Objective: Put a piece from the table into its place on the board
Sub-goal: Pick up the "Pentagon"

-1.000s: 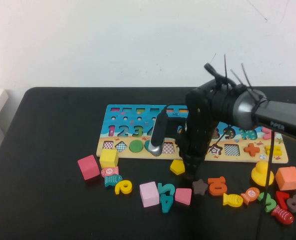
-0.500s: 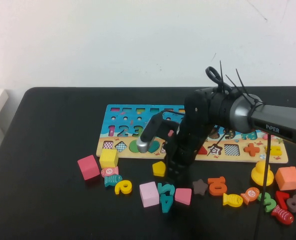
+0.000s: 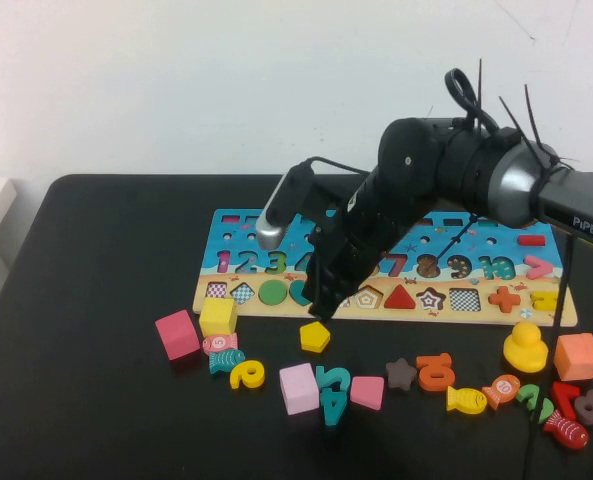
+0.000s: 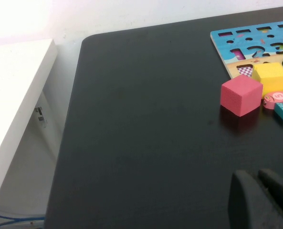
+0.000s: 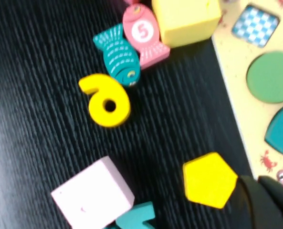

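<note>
The yellow pentagon piece (image 3: 315, 336) lies flat on the black table (image 3: 106, 260), just in front of the board (image 3: 476, 318). My right gripper (image 3: 322, 306) hangs over the board's front edge, just behind and above the piece. In the right wrist view the piece (image 5: 209, 180) sits right beside the gripper (image 5: 267, 200), whose fingers are shut together and empty, next to the board's sandy edge (image 5: 236, 109). My left gripper (image 4: 260, 200) is shut and empty, high over bare table at the left; it is out of the high view.
Near the piece lie a yellow cube (image 3: 217, 316), a pink cube (image 3: 177, 334), a light pink cube (image 3: 299, 388), a yellow number (image 3: 246, 374), fish pieces and teal numbers (image 3: 332, 392). More pieces, a yellow duck (image 3: 525, 347) and an orange cube (image 3: 576, 356) crowd the right.
The yellow pentagon has slid left along the table with my shut right gripper beside it. The right arm has since lifted and drawn back toward the board.
</note>
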Controlling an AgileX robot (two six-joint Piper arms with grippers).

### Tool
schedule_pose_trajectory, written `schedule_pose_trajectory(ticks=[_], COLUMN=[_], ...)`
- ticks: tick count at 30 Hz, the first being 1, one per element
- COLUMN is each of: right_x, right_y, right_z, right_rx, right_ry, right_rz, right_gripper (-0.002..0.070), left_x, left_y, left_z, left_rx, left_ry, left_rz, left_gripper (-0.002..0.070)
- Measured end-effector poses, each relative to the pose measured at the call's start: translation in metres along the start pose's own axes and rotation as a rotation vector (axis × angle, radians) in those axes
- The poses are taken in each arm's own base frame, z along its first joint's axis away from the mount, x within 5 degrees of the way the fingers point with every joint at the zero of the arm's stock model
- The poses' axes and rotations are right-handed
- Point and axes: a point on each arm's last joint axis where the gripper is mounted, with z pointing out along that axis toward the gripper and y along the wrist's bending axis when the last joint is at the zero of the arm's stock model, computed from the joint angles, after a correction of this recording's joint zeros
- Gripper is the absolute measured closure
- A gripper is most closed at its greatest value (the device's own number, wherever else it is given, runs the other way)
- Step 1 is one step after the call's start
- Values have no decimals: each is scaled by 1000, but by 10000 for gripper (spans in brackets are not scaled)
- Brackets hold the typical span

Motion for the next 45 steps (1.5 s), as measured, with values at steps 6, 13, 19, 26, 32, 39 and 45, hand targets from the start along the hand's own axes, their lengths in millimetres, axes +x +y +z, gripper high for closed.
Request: schedule_pose_trajectory(ticks=[6,13,19,26,32,39,45], right_x=[9,18,20,23,28,26,26], right_y=[1,0,-4,-4,-5,-6,-6], right_z=[18,37,50,56,67,68,68], right_rx=[-51,-70,-40,-45,-54,-42,-44], right_ry=[58,88,71,78,89,73,71], right_rz=[24,37,59,68,78,82,87], right_gripper=[378,217,209,208,209,308,314], left_x=[0,0,0,0,0,0,0], left_y=[0,0,0,0,0,0,0], left_z=[0,0,0,0,0,0,0], left_rx=[0,0,0,0,0,0,0], left_ry=[0,0,0,0,0,0,0], left_rz=[0,0,0,0,0,0,0], left_gripper=[676,676,676,676,676,676,676])
